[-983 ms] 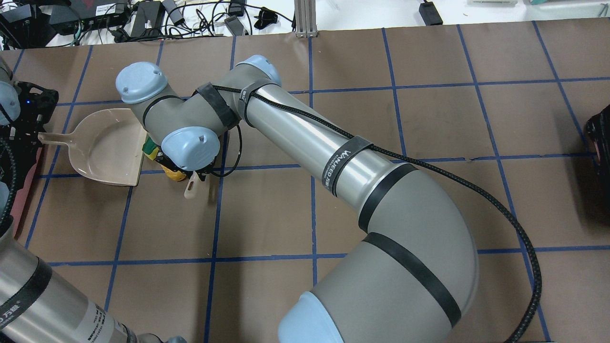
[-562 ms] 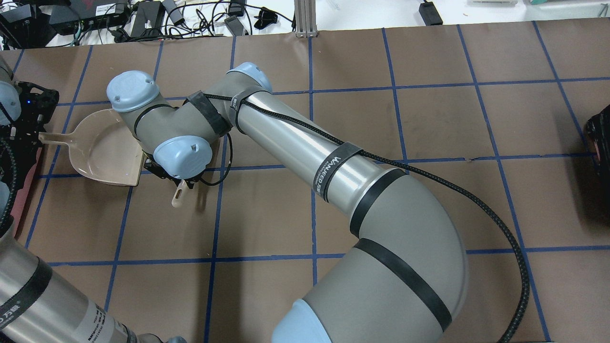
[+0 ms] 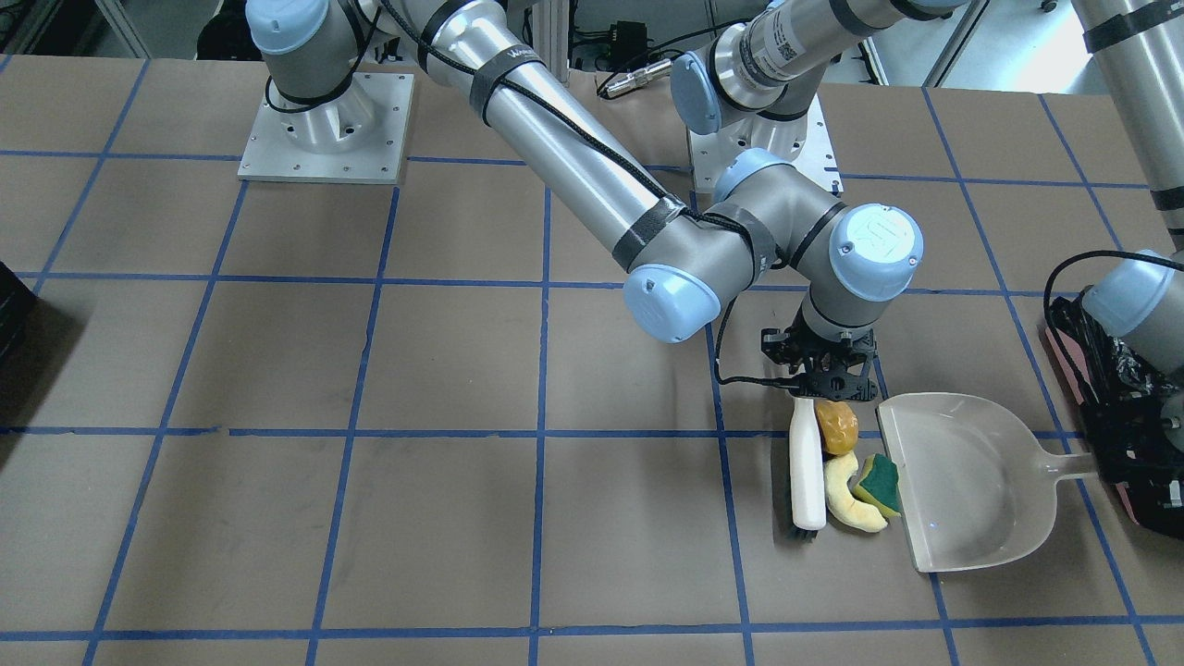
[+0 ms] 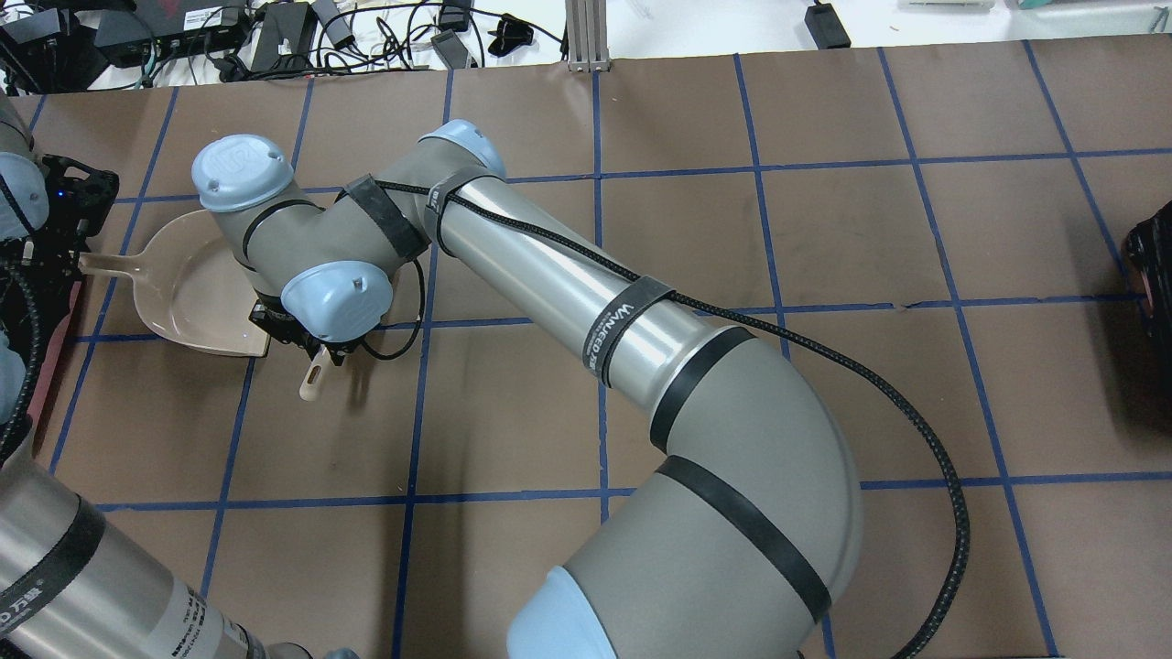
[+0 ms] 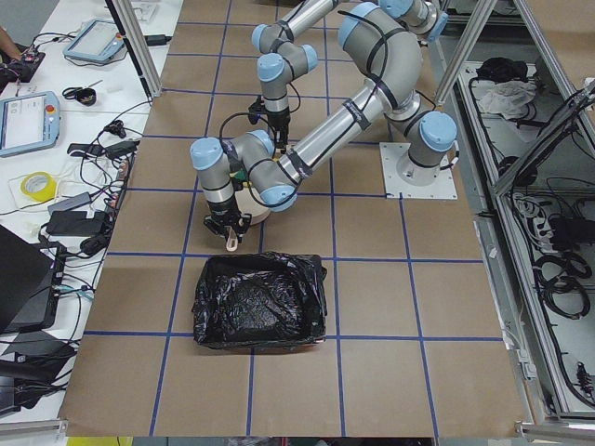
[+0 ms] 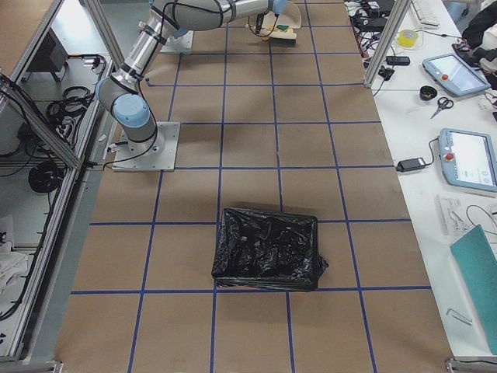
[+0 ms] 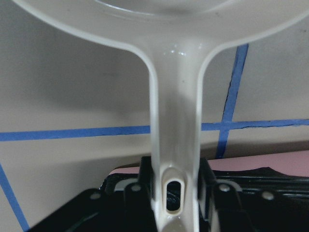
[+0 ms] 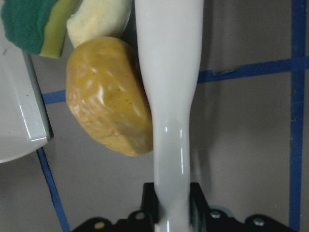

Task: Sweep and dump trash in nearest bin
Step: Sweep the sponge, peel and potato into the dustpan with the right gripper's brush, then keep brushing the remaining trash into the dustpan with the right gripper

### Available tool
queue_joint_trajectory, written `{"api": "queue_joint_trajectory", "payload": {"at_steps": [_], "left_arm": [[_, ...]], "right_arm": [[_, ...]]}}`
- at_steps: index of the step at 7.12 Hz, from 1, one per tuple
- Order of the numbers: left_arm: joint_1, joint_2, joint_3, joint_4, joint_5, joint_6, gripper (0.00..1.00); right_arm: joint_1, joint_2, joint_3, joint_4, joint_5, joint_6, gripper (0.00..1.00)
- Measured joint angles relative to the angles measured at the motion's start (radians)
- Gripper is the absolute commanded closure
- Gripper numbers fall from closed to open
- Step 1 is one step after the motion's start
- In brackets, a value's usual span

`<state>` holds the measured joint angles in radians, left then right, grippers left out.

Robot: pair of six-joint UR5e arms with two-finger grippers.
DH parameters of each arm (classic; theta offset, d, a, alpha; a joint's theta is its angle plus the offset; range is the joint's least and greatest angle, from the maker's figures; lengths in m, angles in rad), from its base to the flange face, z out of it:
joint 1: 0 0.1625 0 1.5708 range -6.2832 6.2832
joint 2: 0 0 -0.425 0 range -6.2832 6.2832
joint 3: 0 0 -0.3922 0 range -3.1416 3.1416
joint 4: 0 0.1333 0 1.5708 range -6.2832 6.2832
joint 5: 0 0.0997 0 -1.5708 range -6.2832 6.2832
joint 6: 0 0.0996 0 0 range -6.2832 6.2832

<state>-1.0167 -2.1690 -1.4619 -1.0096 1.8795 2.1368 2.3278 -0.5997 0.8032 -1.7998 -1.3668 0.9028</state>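
Note:
My right gripper (image 3: 819,381) is shut on the handle of a white brush (image 3: 807,472) lying along the table. Pressed against the brush are the trash pieces: a yellow-orange lump (image 3: 836,426), a pale crescent (image 3: 844,497) and a green-and-yellow sponge wedge (image 3: 880,481), which touches the lip of the beige dustpan (image 3: 971,481). The wrist view shows the lump (image 8: 108,96) against the brush handle (image 8: 169,72). My left gripper (image 7: 175,180) is shut on the dustpan handle (image 7: 175,121). The pink-sided bin (image 3: 1053,344) with its black bag stands just behind that gripper. In the overhead view my right wrist hides the trash.
A dark black box (image 4: 1155,265) sits at the table's far right edge. My right arm (image 4: 586,302) stretches diagonally across the table. Cables and power bricks (image 4: 275,37) lie beyond the far edge. Blue tape lines grid the brown surface.
My right gripper has dragged the brush leftward in the overhead view, toward the dustpan's lip. The trash that showed beside the wrist is now hidden under it. The dustpan has barely moved.

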Motion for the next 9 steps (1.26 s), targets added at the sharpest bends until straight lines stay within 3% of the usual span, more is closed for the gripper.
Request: {"api": "queue_joint_trajectory", "payload": {"at_steps": [9], "left_arm": [[-0.001, -0.005, 0.000, 0.006, 0.001, -0.001, 1.00]], "right_arm": [[0.016, 0.083, -0.141, -0.131, 0.168, 0.058, 1.00]]}}
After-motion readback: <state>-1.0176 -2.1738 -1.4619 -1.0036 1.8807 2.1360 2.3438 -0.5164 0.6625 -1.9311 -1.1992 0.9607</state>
